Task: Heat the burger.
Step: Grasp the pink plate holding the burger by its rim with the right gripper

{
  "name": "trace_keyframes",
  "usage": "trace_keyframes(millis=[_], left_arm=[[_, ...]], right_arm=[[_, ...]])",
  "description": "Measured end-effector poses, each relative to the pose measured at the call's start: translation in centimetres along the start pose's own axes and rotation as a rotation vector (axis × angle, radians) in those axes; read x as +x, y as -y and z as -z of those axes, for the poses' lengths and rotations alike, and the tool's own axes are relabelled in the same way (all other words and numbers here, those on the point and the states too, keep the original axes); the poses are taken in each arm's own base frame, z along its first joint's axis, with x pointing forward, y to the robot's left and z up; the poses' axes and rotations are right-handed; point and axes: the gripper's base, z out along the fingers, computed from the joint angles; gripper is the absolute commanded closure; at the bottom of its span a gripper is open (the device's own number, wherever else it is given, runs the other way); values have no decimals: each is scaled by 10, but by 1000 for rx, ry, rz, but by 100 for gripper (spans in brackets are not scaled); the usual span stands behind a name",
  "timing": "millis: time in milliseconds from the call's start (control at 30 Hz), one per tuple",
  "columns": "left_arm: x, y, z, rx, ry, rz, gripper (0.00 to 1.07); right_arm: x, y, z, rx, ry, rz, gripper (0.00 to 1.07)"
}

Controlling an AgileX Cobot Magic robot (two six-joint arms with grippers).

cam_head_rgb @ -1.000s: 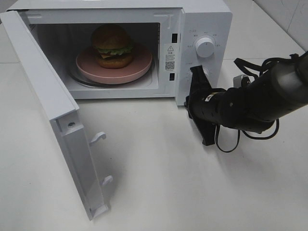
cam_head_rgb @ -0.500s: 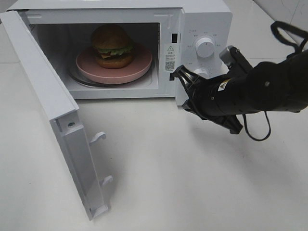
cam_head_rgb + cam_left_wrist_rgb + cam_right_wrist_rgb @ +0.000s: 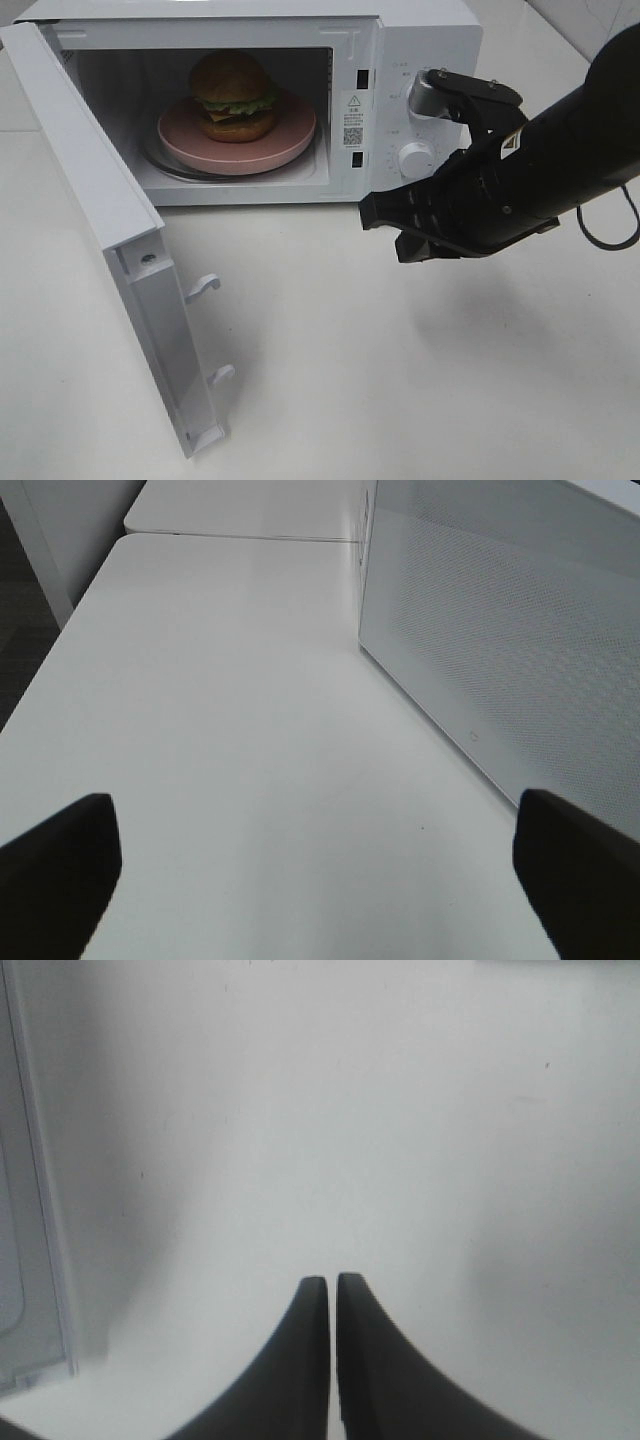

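burger: the burger [image 3: 234,95] sits upright on the pink plate [image 3: 296,138], inside the microwave [image 3: 425,40], slightly right-of-centre in the cavity
which way: bun top up, lettuce edge toward the open front. It's round, so no real long axis, the stack just runs vertical
door: the door [image 3: 95,215] is swung wide open to the left, latch hooks sticking out over the counter [image 3: 400,380]
right tool: the right tool [image 3: 376,212] is clenched w/ nothing in it. Wrist cam shows the fingertips [image 3: 312,1295] pressed together, only bare counter under them
right tool pos: in front of the control panel, just below the lower knob [image 3: 414,158], pointing left, not touching the microwave afaict
left tool: the left tool [image 3: 320,880] is released, fingers spread wide over the counter, next to a white dot-mesh panel [image 3: 500,660]. Can't tell if that's the door or a side wall
vs 0.5 s ago: right tool was up by the panel's front corner, tips angled up-left. Now it's lower and level, and the arm covers the upper knob. Burger, plate & door haven't budged
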Motion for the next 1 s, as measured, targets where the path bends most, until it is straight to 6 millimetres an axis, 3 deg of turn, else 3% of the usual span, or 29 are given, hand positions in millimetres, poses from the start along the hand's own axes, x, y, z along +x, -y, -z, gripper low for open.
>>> trace_keyframes(millis=[267,433,500,533,567,633,700,733,767,833,900,967,1000], left_arm=[[0,0,0,0,0,0,7],[0,0,0,0,0,0,7],[0,0,0,0,0,0,7],[0,0,0,0,0,0,7],[0,0,0,0,0,0,7],[0,0,0,0,0,0,7],[0,0,0,0,0,0,7],[0,0,0,0,0,0,7],[0,0,0,0,0,0,7],[0,0,0,0,0,0,7],[0,0,0,0,0,0,7],[0,0,0,0,0,0,7],[0,0,0,0,0,0,7]], right_arm=[[-6,-2,17,65,-199,203,103],[-10,-1,26,80,-293,422,103],[-9,0,30,54,-354,644,103],[-9,0,30,54,-354,644,103],[-9,-1,30,23,-367,816,102],[-9,-1,31,10,-368,890,102],[-10,1,31,-19,-375,1146,101],[-10,1,31,-19,-375,1146,101],[-11,2,30,-28,-373,1276,99],[-12,2,30,-29,-372,1359,94],[-13,3,30,-24,-369,1373,91],[-16,2,29,0,-335,1359,74],[-16,2,29,0,-335,1359,74]])
